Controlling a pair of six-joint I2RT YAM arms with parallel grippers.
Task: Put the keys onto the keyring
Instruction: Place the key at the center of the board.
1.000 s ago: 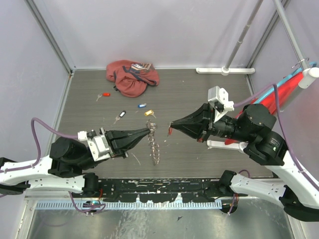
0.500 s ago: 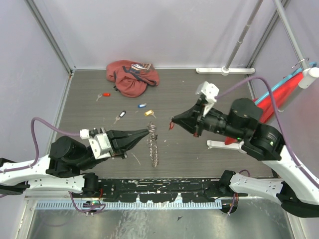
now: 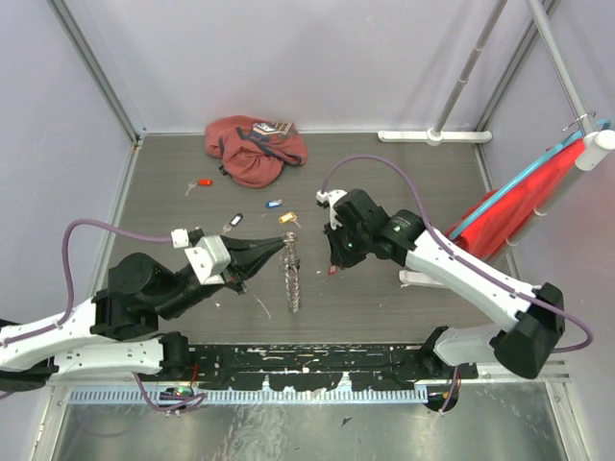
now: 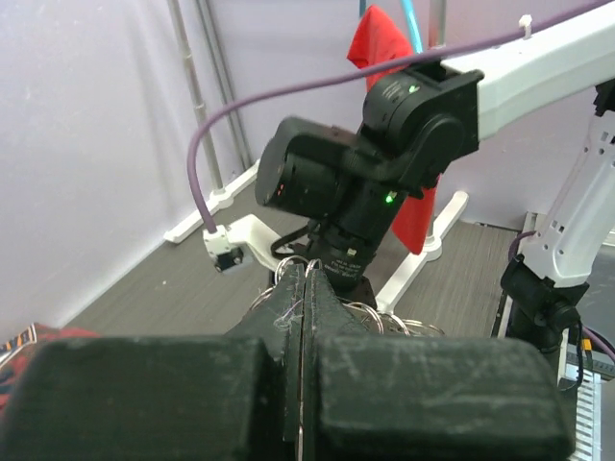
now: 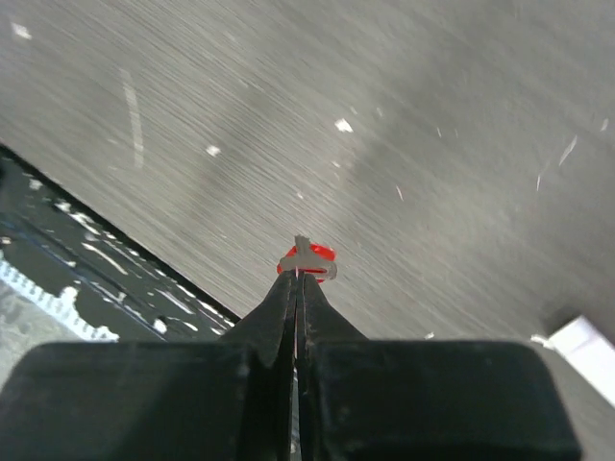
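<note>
Nearest the bases, the left gripper [image 3: 273,254] is pinched shut on the top of the keyring [image 3: 292,280]. The keyring is a chain of many linked metal rings, hanging as a long bunch. I cannot tell whether its lower end touches the grey wood-grain table [image 3: 404,173].

At 3 o'clock from the bunch, near but apart, the right gripper [image 3: 332,263] points down. Its jaws are closed on a small silver key with a red plastic head [image 5: 307,261], held over the table.

No coloured head shows among the linked rings, so I judge that nothing is threaded yet and this key would be the first.

Farther out, at 11 to 12 o'clock from the ring, four keys lie loose:
- a yellow-orange-headed key [image 3: 286,218]
- a black-headed key [image 3: 233,222]
- a blue-headed key [image 3: 274,204]
- farthest, a second red-headed key [image 3: 200,183]

Beyond them sits a crumpled reddish-pink cloth bag [image 3: 255,149].
</note>
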